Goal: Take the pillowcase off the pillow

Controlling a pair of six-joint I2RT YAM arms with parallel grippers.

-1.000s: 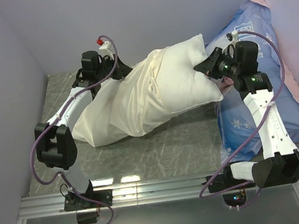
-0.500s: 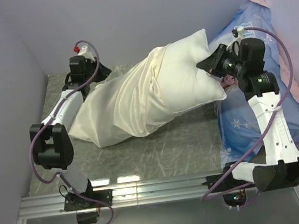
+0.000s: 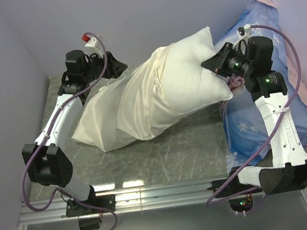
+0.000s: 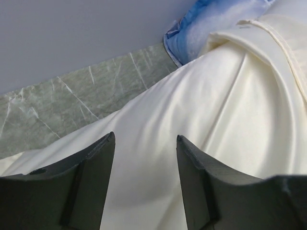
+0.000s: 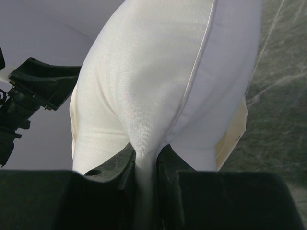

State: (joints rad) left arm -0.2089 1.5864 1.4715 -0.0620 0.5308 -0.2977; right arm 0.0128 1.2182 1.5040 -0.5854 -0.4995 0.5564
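Note:
The cream pillowcase (image 3: 124,107) lies wrinkled across the table and covers the left part of the white pillow (image 3: 191,79), whose right end sticks out bare. My right gripper (image 3: 210,66) is shut on a pinch of the pillow (image 5: 158,86) at that bare end, fabric squeezed between its jaws (image 5: 145,160). My left gripper (image 3: 115,69) is at the back left, open, its fingers apart above the pillowcase (image 4: 201,120) with nothing between them (image 4: 145,139).
A blue printed pillow with a pink edge (image 3: 267,78) leans in the right corner behind my right arm. Purple walls close the back and both sides. The grey marble table (image 3: 185,145) shows in front of the pillow.
My left gripper has let go of the pillowcase and opened, lifting back toward the rear wall. The pillowcase's left end now lies slack. The right gripper keeps its grip.

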